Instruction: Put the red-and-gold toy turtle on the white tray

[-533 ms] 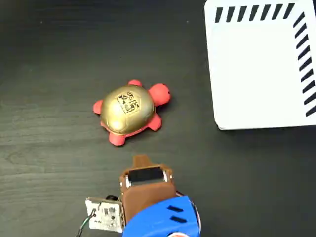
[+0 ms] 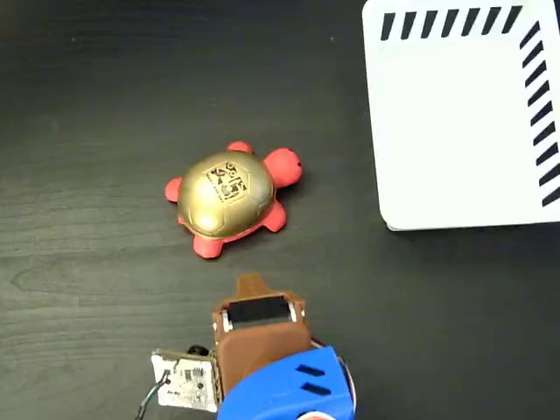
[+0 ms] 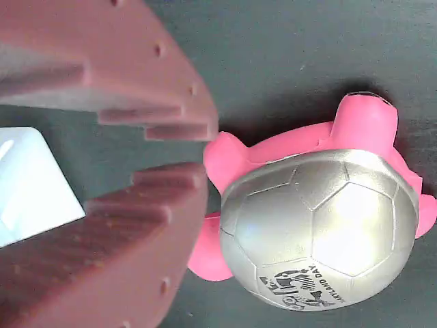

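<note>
The red-and-gold toy turtle (image 2: 229, 197) sits upright on the dark table left of centre in the fixed view, its head pointing toward the upper right. The white tray (image 2: 455, 131) lies flat at the upper right with nothing on it, black stripes along its top and right edges. My gripper (image 2: 251, 284) hangs just below the turtle, apart from it. In the wrist view the turtle (image 3: 321, 225) fills the right half, just beyond my gripper (image 3: 205, 154). The brown fingers are almost together with only a thin slit and nothing between them. A corner of the tray (image 3: 27, 184) shows at the left.
The blue arm body (image 2: 289, 385) and a small circuit board (image 2: 184, 381) on the wrist fill the bottom centre of the fixed view. Dark wood-grain table (image 2: 105, 87) surrounds the turtle and separates it from the tray.
</note>
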